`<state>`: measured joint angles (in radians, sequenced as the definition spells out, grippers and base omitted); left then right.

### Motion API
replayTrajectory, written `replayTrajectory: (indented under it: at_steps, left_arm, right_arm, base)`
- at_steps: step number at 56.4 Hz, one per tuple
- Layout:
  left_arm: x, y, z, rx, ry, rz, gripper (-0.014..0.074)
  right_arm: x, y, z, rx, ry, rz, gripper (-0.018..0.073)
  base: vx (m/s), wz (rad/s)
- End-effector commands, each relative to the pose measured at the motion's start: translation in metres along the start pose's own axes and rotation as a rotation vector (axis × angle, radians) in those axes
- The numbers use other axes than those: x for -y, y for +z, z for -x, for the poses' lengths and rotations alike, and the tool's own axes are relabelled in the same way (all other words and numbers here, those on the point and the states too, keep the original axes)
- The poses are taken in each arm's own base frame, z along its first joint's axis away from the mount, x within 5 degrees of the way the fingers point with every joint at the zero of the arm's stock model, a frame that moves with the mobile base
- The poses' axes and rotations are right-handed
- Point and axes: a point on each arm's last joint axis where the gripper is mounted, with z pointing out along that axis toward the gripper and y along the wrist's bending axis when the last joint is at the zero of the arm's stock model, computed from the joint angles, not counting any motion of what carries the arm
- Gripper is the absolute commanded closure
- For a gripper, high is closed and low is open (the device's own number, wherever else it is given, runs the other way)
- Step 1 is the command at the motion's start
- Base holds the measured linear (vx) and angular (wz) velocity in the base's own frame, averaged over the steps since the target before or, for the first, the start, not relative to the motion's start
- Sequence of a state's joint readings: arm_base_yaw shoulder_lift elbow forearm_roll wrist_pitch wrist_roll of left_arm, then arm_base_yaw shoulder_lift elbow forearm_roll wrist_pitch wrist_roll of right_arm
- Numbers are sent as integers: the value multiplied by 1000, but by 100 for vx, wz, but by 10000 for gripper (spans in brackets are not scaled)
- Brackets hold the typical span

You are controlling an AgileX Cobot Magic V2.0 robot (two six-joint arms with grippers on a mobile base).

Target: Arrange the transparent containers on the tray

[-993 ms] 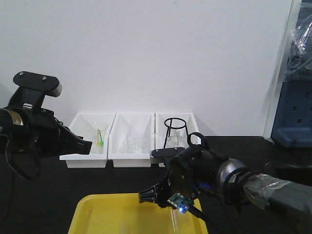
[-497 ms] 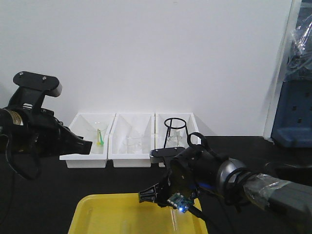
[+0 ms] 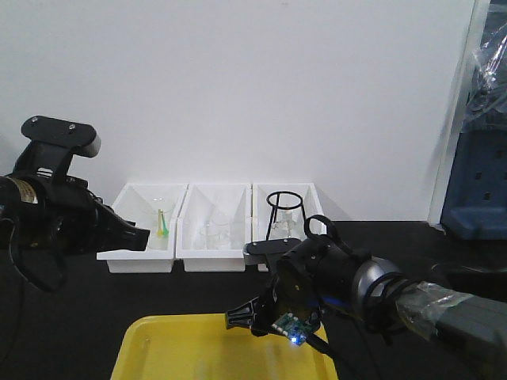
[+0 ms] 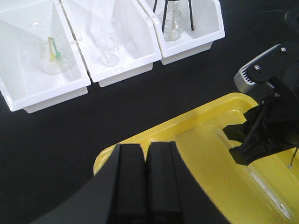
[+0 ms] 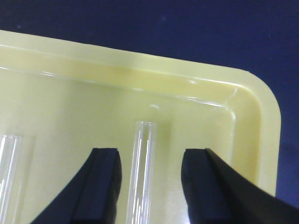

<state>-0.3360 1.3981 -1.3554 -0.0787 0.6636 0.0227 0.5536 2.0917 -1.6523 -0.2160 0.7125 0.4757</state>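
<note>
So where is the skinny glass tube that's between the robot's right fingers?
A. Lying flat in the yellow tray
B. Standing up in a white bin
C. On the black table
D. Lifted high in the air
A: the right wrist view shows the test tube lying on the floor of the yellow tray, between the open fingers of the right gripper, which do not touch it.

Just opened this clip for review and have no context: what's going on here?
A two-armed robot is laying glass test tubes on a yellow tray. The right gripper hovers low over the tray's far corner, its fingers open on either side of a test tube lying flat on the tray, not pinching it. A second test tube lies beside it. The left gripper is shut, empty and held above the tray's near edge. Three white bins of glassware sit behind.
</note>
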Motion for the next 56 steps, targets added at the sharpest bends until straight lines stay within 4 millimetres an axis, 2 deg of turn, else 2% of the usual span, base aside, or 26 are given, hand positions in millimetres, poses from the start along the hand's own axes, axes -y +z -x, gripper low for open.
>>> replayTrajectory:
  at_steps: [1, 9, 17, 22, 27, 34, 43, 49, 56]
  left_arm:
    - [3, -20, 18, 133, -11, -13, 602]
    - [3, -20, 18, 133, -10, -11, 602]
    - [3, -20, 18, 133, -9, -11, 602]
    - [3, -20, 18, 133, -9, -11, 602]
    - [3, -20, 18, 133, -9, -11, 602]
    - [3, -21, 17, 121, -9, -11, 602]
    - [4, -39, 18, 151, -3, -12, 602]
    - [5, -58, 21, 200, 14, -8, 602]
    - [4, -78, 11, 291, 30, 6, 602]
  right_arm:
    - [3, -34, 23, 145, -12, 25, 163]
    - [7, -49, 28, 176, -46, -8, 163]
    - [14, -84, 35, 234, -85, -48, 163]
    - [19, -113, 39, 286, -101, -60, 169]
    - [25, -151, 41, 358, -101, -68, 204]
    - [35, -210, 39, 458, -102, -62, 336]
    - [51, -280, 24, 572, -158, -68, 575]
    - [61, -316, 5, 692, -160, -46, 572]
    - [70, -332, -29, 819, -181, -2, 569]
  base:
    - [0, 0]
    - [0, 0]
    - [0, 0]
    - [0, 0]
    - [0, 0]
    - [0, 0]
    - [0, 0]
    - [0, 0]
    - [0, 0]
